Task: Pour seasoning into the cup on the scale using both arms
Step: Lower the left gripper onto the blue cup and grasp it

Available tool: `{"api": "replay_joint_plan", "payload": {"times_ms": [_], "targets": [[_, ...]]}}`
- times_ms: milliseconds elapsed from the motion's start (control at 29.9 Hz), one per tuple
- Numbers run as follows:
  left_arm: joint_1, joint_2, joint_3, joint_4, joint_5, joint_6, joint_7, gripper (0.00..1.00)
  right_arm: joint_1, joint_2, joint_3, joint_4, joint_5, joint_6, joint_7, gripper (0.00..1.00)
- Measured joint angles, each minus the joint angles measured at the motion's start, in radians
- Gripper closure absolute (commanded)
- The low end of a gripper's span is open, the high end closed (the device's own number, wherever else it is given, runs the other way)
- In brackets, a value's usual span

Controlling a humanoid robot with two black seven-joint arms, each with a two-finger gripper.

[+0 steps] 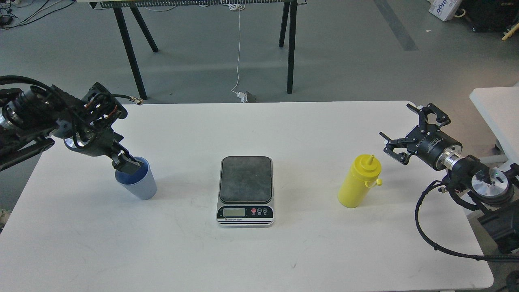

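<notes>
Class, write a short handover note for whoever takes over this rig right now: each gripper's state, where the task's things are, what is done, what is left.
Left gripper: at the cup, one finger inside the rim; grip not confirmable.
Right gripper: open, empty, just right of the seasoning bottle, not touching.
Scale: table centre, platform bare.
Cup: on the table left of the scale. Bottle: upright, right of the scale.
Done: the left arm has reached the cup.
Left: place cup on scale, grasp bottle, pour.
</notes>
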Motion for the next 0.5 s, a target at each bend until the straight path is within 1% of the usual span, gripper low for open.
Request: {"api": "replay_joint_plan", "payload": {"times_ms": [301,502], "targets": [[0.029,-0.009,0.000,0.033,-0.001,0.000,0.000,0.04,-0.002,0.000,0.000,0.000,0.000,0.000,0.000,0.00],[0.042,-0.018,-0.004,0.050,-0.011,0.000,0.000,0.12,-0.004,-0.003,0.001,0.000,0.000,0.000,0.000,0.00]]}}
